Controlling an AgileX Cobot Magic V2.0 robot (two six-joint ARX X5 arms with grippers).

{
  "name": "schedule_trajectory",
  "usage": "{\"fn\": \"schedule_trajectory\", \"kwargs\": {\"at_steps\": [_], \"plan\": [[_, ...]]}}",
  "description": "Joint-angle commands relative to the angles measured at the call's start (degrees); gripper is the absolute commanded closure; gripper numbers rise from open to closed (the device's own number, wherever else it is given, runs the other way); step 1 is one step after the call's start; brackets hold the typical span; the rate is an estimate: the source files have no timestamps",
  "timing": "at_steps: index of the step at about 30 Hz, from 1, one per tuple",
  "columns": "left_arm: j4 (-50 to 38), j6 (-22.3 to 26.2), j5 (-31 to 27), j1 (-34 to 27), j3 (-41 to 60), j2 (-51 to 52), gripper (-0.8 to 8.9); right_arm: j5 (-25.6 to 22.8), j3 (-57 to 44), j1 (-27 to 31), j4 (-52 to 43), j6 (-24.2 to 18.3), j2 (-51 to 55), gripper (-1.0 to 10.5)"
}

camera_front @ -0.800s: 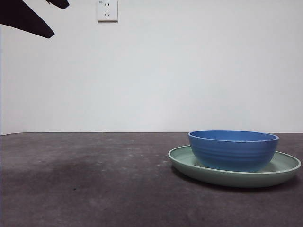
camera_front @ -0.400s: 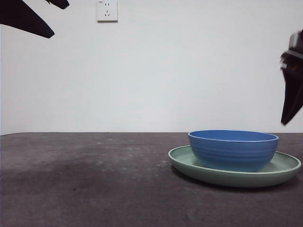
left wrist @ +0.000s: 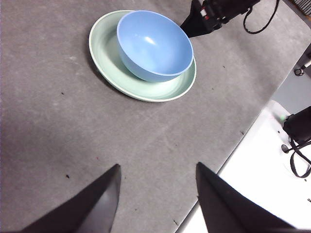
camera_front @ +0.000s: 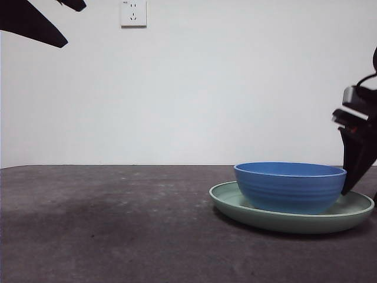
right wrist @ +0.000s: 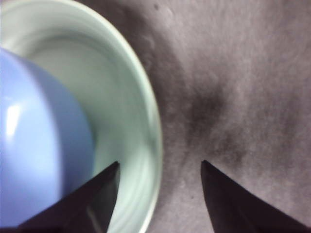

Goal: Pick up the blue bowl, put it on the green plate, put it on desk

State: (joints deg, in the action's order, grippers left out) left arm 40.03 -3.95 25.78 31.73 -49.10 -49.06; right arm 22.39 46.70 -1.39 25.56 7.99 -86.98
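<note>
Sitting in the plate point(camera_front: 353, 213) on the desk point(camera_front: 106, 236), the bowl point(camera_front: 290, 186) is untouched. The right gripper point(right wrist: 158, 194) hangs over the plate's rim, fingers point(right wrist: 92, 199) spread and empty. The left gripper point(left wrist: 156, 194), also spread and empty, waits well apart from the plate.

Bowl point(camera_front: 290, 186) sits in plate point(camera_front: 347, 209), plate flat on the surface point(camera_front: 118, 236). In the front view the pair is on the right side, near the front edge; the left half of the surface is bare. Bowl is off-centre in the plate, more plate showing on one side per left wrist view. Right gripper point(right wrist: 160, 170) is just beside the plate's right rim, straddling the rim: one of its fingers point(right wrist: 92, 199) over the plate beside the bowl, the other over the surface. Left gripper point(left wrist: 158, 172) is high at upper left, well apart from the plate. Wall socket point(camera_front: 134, 13) behind, upper left.
</note>
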Motion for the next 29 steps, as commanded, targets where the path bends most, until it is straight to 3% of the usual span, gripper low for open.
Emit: {"fn": "schedule_trajectory", "kwargs": {"at_steps": [1, 8, 16, 29], "plan": [[-0.83, 0.5, 0.42, 0.17, -0.33, -0.37, 5.64, 0.13, 1.01, 0.02, -0.76, 0.22, -2.21, 7.5], [-0.85, 0.5, 0.39, 0.17, -0.33, -0.37, 5.64, 0.24, 1.01, 0.02, -2.14, 0.13, -3.23, 9.3], [-0.83, 0.5, 0.39, 0.17, -0.33, -0.37, 5.64, 3.13, 1.01, 0.07, -2.69, 0.74, -2.8, 9.3], [-0.9, 0.96, 0.37, 0.17, -0.33, -0.37, 5.64, 8.31, 1.01, 0.0, -3.65, 5.6, 4.9, 9.3]]}}
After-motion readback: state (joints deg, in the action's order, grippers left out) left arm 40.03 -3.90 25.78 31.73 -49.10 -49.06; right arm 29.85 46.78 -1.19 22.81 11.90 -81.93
